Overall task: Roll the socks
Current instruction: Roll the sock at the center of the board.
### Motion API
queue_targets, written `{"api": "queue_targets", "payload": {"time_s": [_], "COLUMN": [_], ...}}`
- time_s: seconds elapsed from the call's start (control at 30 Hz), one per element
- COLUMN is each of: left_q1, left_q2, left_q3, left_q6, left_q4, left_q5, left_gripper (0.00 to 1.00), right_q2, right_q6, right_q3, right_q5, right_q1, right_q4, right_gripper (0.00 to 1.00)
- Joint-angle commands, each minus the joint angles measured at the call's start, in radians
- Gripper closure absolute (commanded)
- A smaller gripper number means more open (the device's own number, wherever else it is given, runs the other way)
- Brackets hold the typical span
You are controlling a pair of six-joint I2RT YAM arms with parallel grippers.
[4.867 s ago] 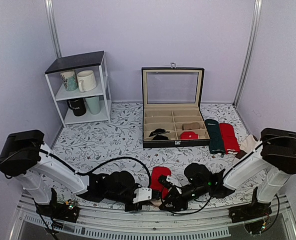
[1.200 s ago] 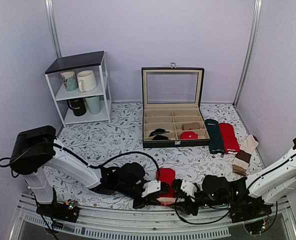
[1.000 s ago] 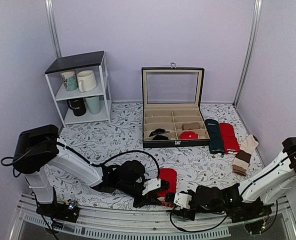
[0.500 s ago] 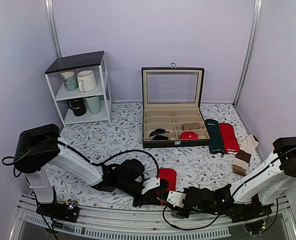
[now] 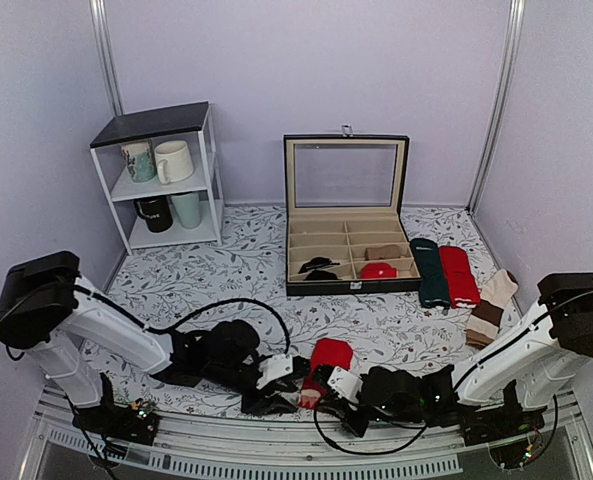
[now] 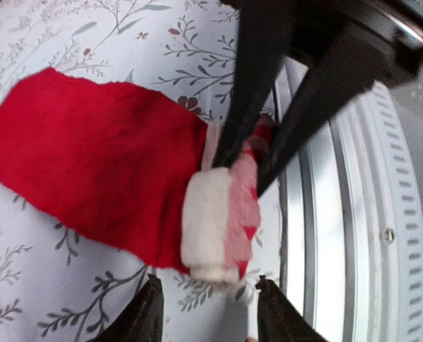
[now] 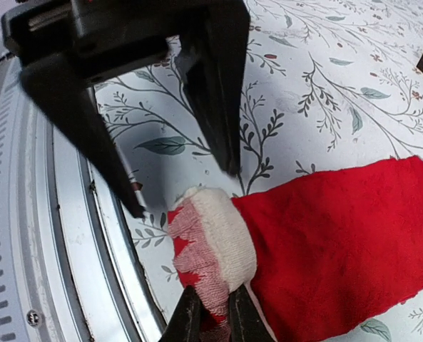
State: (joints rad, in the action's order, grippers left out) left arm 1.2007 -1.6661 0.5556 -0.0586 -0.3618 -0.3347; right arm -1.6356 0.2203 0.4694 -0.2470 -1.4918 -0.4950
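Note:
The socks (image 5: 328,356) lie at the table's near edge, a bright red body (image 6: 90,164) with a beige end (image 7: 225,235) rolled over into a short fat roll that shows pink and red knit inside. My right gripper (image 7: 212,318) is shut on the underside of that roll; it sits right of the socks in the top view (image 5: 321,392). My left gripper (image 6: 207,313) is open, its dark fingers (image 6: 151,313) set just short of the roll and apart from it, left of the socks (image 5: 294,388). The two grippers face each other across the roll.
The metal rail (image 6: 339,235) of the table's near edge runs right beside the roll. Farther back stand an open black case (image 5: 346,255) and a white shelf (image 5: 166,180) of mugs. A dark green sock (image 5: 433,272), a plain red sock (image 5: 459,275) and a beige-brown sock (image 5: 491,305) lie at right.
My left gripper has opened, let go of the socks' rolled end and drawn back leftward. My right gripper has closed on the roll.

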Motion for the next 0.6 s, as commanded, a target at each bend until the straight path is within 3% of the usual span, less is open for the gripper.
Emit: {"api": "queue_targets", "payload": {"time_s": [0.0, 0.03, 0.2, 0.57], "left_q1": [0.034, 0.044, 0.054, 0.103], "left_q2": [0.192, 0.229, 0.271, 0.08], "left_q3": [-0.096, -0.113, -0.118, -0.039], "left_q6": [-0.125, -0.178, -0.276, -0.328], "left_q4": [-0.078, -0.099, -0.121, -0.116], "left_q5": [0.158, 0.177, 0.193, 0.192], "left_gripper": [0.24, 0.19, 0.21, 0.24], "right_q2": [-0.058, -0.061, -0.09, -0.188], "right_q6": [0.145, 0.152, 0.195, 0.224], "right_q3": [-0.078, -0.08, -0.073, -0.042], "right_q5": [0.24, 0.271, 0.407, 0.555], "right_q1": [0.05, 0.068, 0.159, 0.225], "right_q4": [0.162, 0.159, 0.155, 0.151], "right_gripper": [0.94, 0.94, 0.94, 0.94]}}
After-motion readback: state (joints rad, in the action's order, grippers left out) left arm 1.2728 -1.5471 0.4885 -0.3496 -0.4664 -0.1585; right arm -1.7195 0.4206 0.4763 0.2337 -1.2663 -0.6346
